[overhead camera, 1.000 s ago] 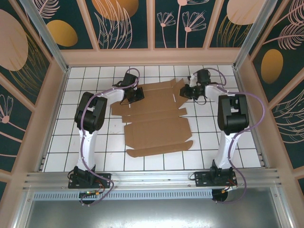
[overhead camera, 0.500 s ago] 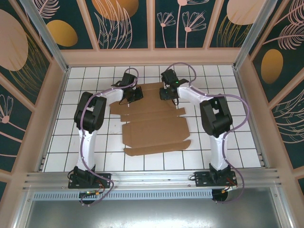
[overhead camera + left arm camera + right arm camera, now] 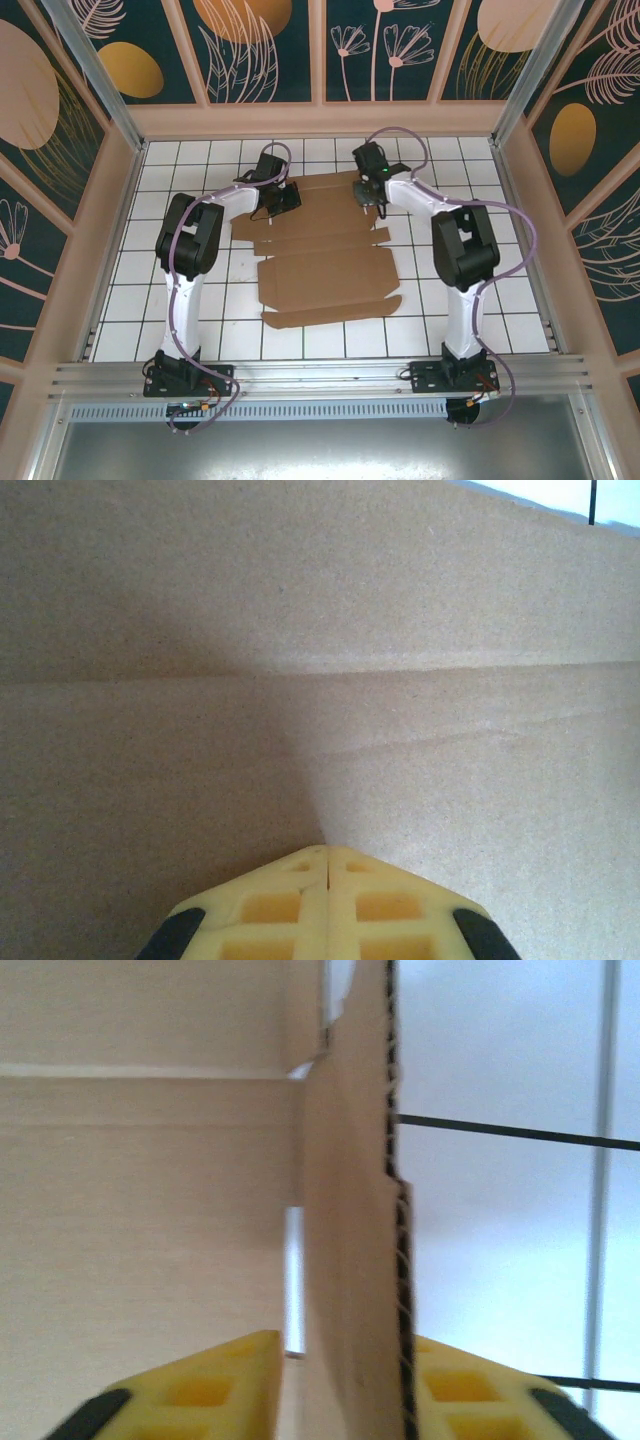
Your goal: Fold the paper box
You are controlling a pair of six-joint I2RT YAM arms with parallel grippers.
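Straddling the paper box's [image 3: 325,270] upright far-right flap, the right gripper [image 3: 345,1345] is narrowly parted, its grip unclear; the left gripper [image 3: 327,852], closed and empty, sits on the far-left panel.

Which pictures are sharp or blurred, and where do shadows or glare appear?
Top external: sharp and evenly lit across the paper box. Left wrist: cardboard grain crisp, soft shadow ahead of the left claw. Right wrist: the flap by the right claw is blurred, the white tiles washed out.

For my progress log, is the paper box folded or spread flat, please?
The paper box lies mostly flat; one flap stands upright inside the right gripper.
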